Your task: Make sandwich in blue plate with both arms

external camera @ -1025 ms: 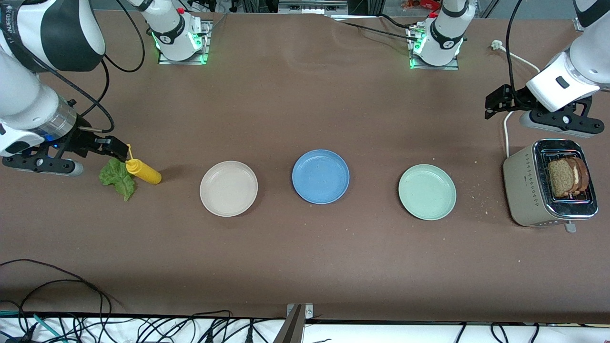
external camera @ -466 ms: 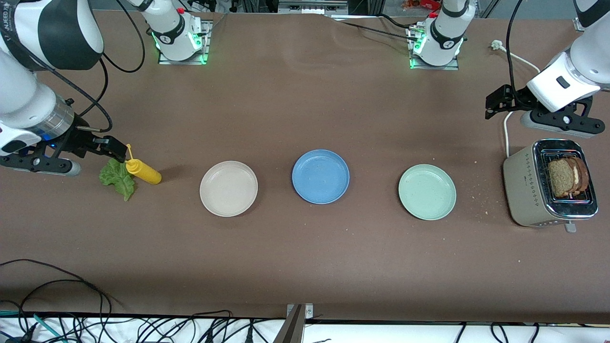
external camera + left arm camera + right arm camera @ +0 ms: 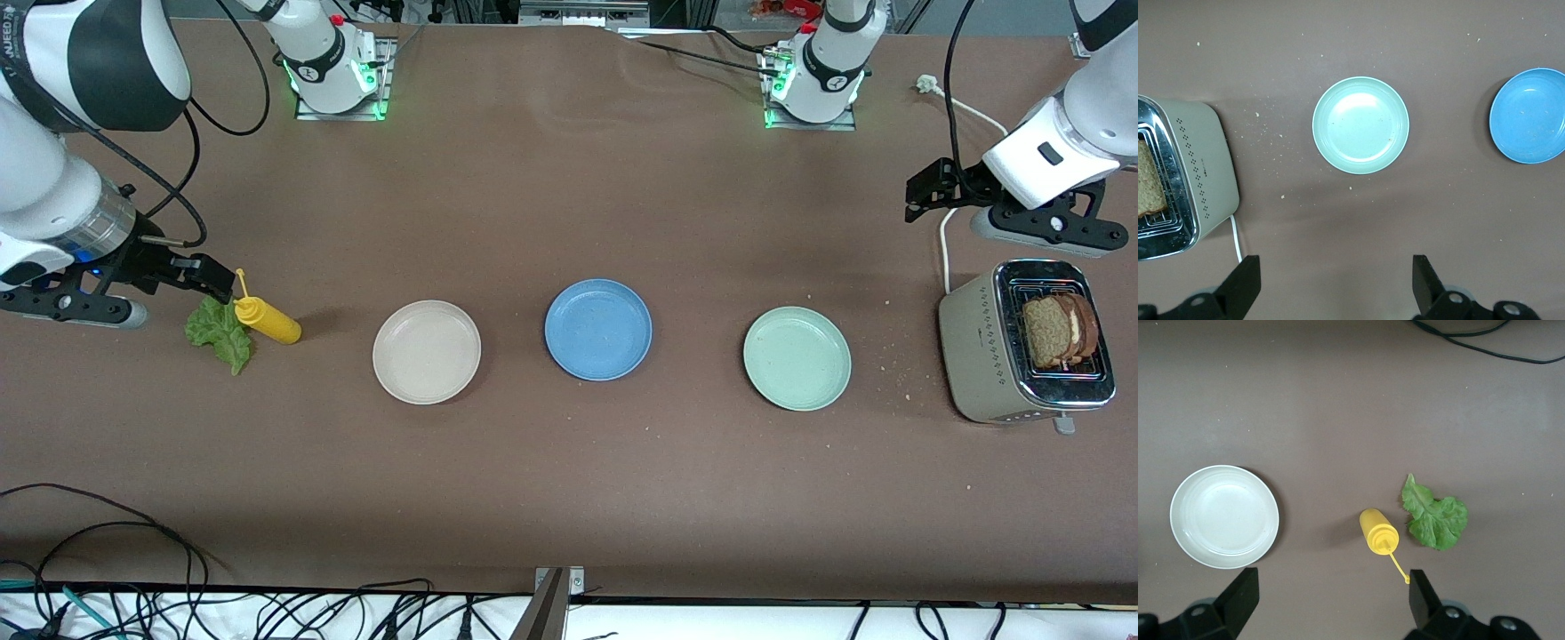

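Front view: crumb-dusted brown table [image 3: 569, 480], cables [image 3: 107, 604] along its near edge, both pincers wide open, empty.

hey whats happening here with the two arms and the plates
Nothing is held yet. The round blue plate sits bare between a beige plate and a pale green plate. The open left gripper hangs by the toaster holding brown bread slices. The open right gripper hangs over the green lettuce leaf and yellow squeeze bottle.

Brown matte bench [image 3: 569, 498], evenly lit from above; tangled black cables [image 3: 133, 604] along white edge strip [image 3: 711, 622] nearest the front camera.
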`<state>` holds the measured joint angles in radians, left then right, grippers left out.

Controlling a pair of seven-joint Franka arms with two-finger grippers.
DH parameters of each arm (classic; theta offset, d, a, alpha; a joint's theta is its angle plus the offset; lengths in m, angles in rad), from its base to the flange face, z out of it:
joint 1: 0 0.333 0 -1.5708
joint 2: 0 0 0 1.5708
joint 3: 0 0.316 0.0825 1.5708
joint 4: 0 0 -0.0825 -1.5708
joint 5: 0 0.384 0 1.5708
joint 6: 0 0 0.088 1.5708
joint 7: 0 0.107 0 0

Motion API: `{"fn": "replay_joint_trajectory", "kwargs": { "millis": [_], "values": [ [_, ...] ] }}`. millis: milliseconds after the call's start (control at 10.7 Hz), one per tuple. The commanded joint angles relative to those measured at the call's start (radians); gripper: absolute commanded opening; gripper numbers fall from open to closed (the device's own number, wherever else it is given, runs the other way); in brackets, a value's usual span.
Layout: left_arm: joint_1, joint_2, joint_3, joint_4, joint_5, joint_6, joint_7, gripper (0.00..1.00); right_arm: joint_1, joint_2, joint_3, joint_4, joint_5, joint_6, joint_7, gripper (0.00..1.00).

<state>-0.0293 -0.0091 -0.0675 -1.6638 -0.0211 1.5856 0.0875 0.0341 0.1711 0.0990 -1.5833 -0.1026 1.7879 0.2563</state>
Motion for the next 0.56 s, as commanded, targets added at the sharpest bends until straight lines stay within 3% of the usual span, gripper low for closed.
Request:
{"fn": "replay_joint_trajectory", "kwargs": {
  "millis": [0, 466],
  "values": [
    [-0.004, 0.004, 0.009, 0.022, -0.013, -0.019, 0.015, 1.0, -0.008, -0.016, 0.001, -0.004, 0.02, -0.01, -0.017, 1.0],
    [-0.006, 0.004, 0.008, 0.027, -0.011, -0.018, 0.015, 1.0, -0.008, -0.015, 0.001, -0.017, 0.02, -0.008, -0.017, 1.0]
  ]
}}
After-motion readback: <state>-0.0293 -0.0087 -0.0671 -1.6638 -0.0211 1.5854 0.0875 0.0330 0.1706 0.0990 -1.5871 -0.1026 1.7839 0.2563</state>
